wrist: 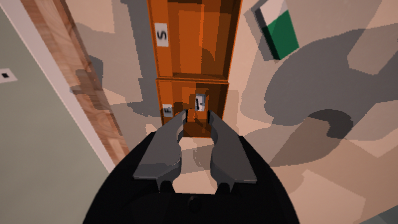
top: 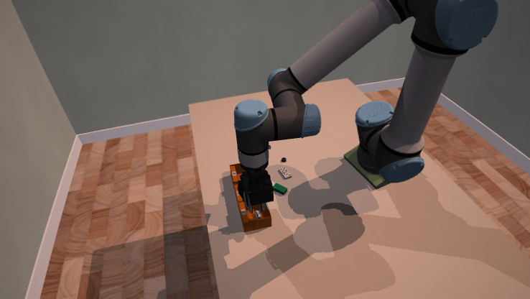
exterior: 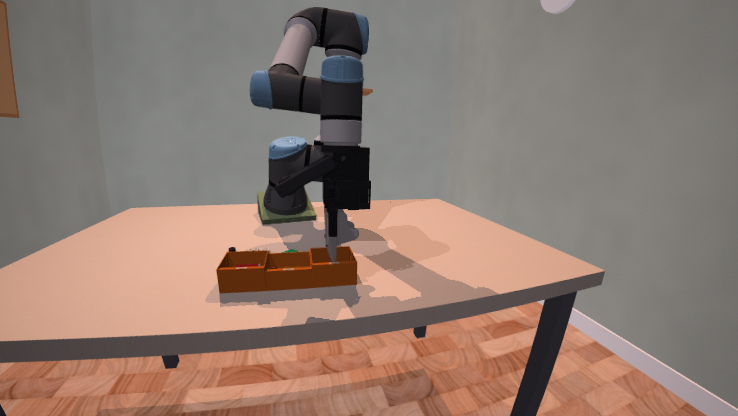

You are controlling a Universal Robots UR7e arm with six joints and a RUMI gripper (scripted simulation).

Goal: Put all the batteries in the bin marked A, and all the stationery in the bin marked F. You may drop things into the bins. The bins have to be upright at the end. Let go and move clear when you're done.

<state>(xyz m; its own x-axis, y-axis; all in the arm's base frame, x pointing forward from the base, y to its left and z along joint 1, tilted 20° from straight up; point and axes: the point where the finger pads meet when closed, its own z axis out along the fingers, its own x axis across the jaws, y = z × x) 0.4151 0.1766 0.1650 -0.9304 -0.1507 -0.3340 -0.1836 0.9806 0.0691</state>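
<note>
Gripper [wrist: 196, 119] is over the end compartment of the orange bin row [exterior: 242, 279], the one labelled F [wrist: 167, 108]. Fingers slightly spread, a gap between the tips, nothing pinched. A small grey and white item [wrist: 200, 102], too small to identify, lies on the floor of compartment F just beyond the fingertips, apart from them. Next compartment along is marked S [wrist: 161, 35]. Exterior view: gripper points straight down with the tips at about rim height of that end compartment. Bin row sits upright on the bench [exterior: 465, 242]. On the bench beside the bins: a green block [top: 280, 188], a small pale flat piece with dots [top: 284, 172], and a small black thing [top: 284, 159] further back. All three are outside the bins.
</note>
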